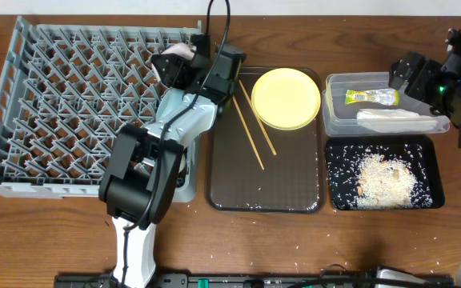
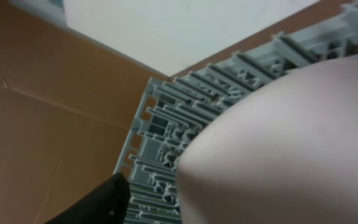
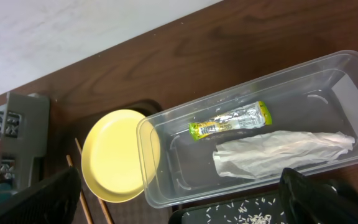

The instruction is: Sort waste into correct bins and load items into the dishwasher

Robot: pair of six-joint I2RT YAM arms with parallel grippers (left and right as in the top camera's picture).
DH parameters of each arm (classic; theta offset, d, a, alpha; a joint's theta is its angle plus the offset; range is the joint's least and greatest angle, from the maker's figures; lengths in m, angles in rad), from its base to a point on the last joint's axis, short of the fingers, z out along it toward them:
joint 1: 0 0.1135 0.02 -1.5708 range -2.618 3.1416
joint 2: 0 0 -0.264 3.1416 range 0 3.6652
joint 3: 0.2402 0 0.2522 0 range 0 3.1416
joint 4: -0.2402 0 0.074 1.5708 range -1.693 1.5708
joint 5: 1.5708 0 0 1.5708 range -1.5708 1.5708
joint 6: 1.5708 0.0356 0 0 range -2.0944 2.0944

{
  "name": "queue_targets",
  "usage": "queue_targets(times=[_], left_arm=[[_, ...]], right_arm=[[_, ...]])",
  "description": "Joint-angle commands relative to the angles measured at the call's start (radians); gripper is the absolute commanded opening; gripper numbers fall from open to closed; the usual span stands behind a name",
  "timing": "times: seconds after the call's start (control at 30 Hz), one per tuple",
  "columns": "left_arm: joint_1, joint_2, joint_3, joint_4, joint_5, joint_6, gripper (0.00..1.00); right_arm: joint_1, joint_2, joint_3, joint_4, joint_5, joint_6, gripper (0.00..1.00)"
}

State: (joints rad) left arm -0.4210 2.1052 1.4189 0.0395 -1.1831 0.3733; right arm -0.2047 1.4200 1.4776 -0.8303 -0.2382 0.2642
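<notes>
Blurred pale round object [image 2: 278,143], partly off-frame

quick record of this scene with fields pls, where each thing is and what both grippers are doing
dish rack: left side of the table
left gripper: over the rack's right edge, against a pale rounded dish; grip unclear
right gripper: open, above the clear tub
clear tub contents: snack wrapper, napkin
black tray: rice and food scraps
brown tray: yellow plate and two chopsticks on it
</notes>
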Motion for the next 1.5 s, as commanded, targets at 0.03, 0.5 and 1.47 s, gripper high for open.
queue_targets(times=[0.03,0.5,1.47], left_arm=[[-0.004,-0.051,0.002,-0.082,0.154,-0.016,0.61],[-0.003,-0.310,0.009,-0.221,0.615,-0.243,0.70],[-0.188,-0.081,0.007,-0.340,1.217,-1.163,0.59]], right_arm=[[-0.003,0.001,0.012,-0.001,-0.005,0.012,0.99],[-0.003,0.001,0.012,-0.001,-0.005,0.012,0.99],[-0.003,0.001,0.012,-0.001,-0.005,0.012,0.99]])
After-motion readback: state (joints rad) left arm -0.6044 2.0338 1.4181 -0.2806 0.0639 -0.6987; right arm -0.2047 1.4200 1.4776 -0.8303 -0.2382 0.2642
